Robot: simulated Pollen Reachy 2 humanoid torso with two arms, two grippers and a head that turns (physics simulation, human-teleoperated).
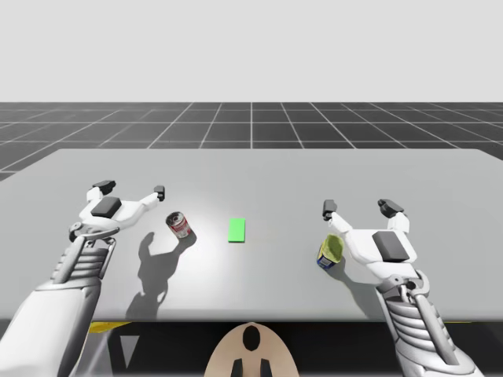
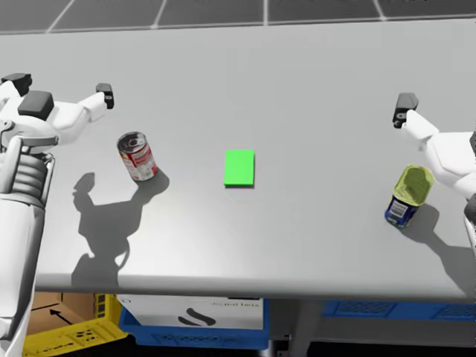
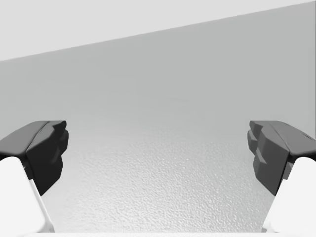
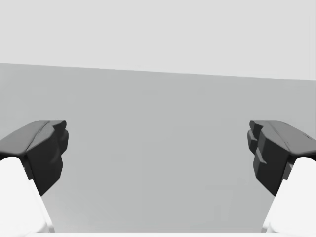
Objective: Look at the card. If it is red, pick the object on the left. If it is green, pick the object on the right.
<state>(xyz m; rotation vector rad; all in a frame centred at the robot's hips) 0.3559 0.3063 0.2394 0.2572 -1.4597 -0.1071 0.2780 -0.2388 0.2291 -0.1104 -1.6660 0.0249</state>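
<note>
A green card (image 1: 236, 229) (image 2: 239, 167) lies flat at the table's middle. Left of it stands a red and white can (image 1: 178, 225) (image 2: 137, 155), slightly tilted. On the right a blue can with a yellow-green top (image 1: 330, 253) (image 2: 408, 195) leans on the table. My left gripper (image 1: 131, 188) (image 2: 61, 88) hovers open, up and to the left of the red can. My right gripper (image 1: 357, 207) is open just behind and beside the blue can, one fingertip (image 2: 405, 106) showing in the head view. Both wrist views show bare table between spread fingers (image 3: 42, 150) (image 4: 42, 150).
The grey table (image 1: 259, 169) runs wide behind the objects. Below its front edge stand a blue crate (image 2: 193, 327), a yellow crate (image 2: 71, 335) and a cardboard box (image 2: 48, 305).
</note>
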